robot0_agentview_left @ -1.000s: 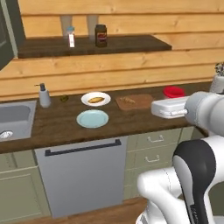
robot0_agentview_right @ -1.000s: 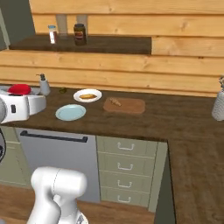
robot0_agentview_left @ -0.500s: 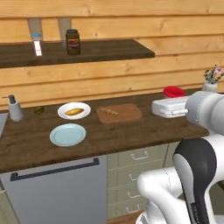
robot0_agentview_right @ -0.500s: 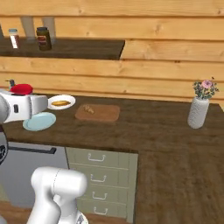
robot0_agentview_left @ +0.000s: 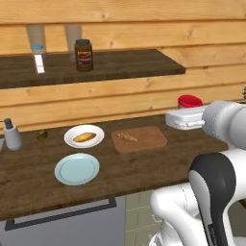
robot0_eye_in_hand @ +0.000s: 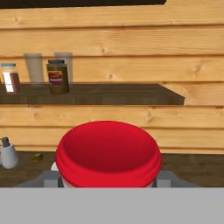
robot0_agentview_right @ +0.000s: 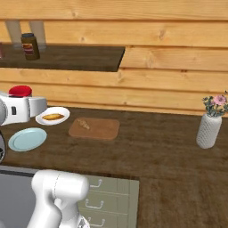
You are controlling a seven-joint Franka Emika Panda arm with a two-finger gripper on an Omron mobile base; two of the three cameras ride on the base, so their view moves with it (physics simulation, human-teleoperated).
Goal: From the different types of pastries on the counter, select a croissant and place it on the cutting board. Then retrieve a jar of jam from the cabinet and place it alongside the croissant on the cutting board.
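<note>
My gripper (robot0_agentview_left: 188,111) is shut on a jar of jam with a red lid (robot0_agentview_left: 190,101), held above the counter to the right of the cutting board (robot0_agentview_left: 149,139). In the hand view the red lid (robot0_eye_in_hand: 108,151) sits close up between my fingers. A small croissant (robot0_agentview_left: 127,137) lies on the left part of the board, also seen from the right base as the croissant (robot0_agentview_right: 83,124) on the board (robot0_agentview_right: 102,130). In that view the jar's lid (robot0_agentview_right: 20,91) is at the left edge.
A white plate with a long pastry (robot0_agentview_left: 84,136) and an empty blue plate (robot0_agentview_left: 77,168) lie left of the board. The wall shelf (robot0_agentview_left: 134,62) carries a dark jar (robot0_agentview_left: 83,55), a spice bottle (robot0_agentview_left: 38,57) and glasses. A soap dispenser (robot0_agentview_left: 11,135) stands far left, a flower vase (robot0_agentview_right: 210,125) far right.
The base has driven right, so the whole scene has slid left and the sink has left view. The jar stays in my shut gripper.
</note>
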